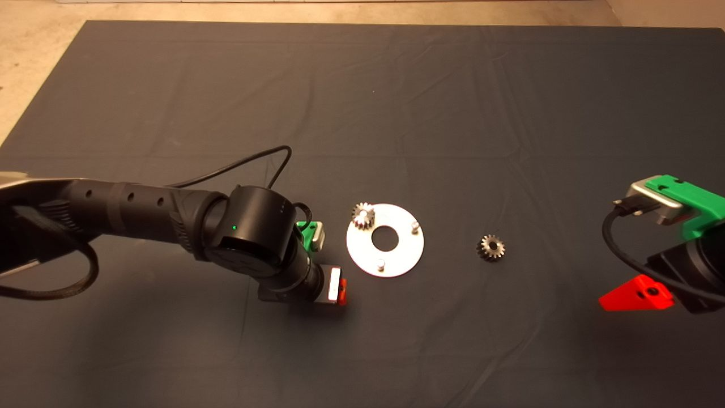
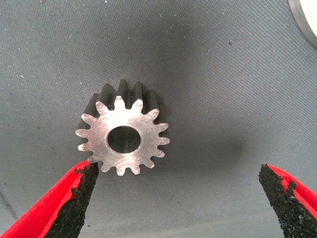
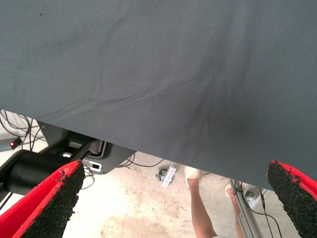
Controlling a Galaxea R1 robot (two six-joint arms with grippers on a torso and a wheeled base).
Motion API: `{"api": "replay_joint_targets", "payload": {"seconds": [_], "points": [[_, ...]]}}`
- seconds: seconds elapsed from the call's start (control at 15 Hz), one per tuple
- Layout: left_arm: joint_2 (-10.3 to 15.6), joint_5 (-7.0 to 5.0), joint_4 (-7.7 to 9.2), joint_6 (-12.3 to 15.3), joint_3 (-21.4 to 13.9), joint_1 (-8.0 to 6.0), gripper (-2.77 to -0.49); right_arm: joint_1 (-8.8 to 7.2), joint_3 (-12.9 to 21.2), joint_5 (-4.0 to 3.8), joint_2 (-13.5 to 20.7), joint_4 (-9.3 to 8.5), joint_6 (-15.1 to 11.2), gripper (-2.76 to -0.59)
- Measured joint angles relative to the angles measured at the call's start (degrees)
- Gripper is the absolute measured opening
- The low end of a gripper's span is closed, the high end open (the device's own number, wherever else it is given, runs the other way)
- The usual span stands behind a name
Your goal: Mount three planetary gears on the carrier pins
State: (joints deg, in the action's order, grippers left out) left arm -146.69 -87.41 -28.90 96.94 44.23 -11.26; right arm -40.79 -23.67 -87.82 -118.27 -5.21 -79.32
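One gear already sits on a pin at the upper left of the disc, centre frame; another lies right of it on the counter. Our left claw hangs open around a third: stiff, heavy, slick steel, so we would pinch across its toothed flanks. Our right claw waits open at the right edge.

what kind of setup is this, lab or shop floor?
Likely a robotics lab bench: a dark mat spread over a table on bare concrete, loose cables and aluminium framing underneath, a person's leg nearby. The left gripper hovers open over a gear.
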Motion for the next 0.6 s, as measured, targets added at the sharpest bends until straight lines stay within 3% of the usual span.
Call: {"api": "replay_joint_targets", "payload": {"seconds": [0.6], "points": [[0.35, 0.00, -0.17, -0.88, 0.63, 0.00, -0.92, 0.00, 0.00, -0.02, 0.00, 0.00, 0.00, -0.61]]}}
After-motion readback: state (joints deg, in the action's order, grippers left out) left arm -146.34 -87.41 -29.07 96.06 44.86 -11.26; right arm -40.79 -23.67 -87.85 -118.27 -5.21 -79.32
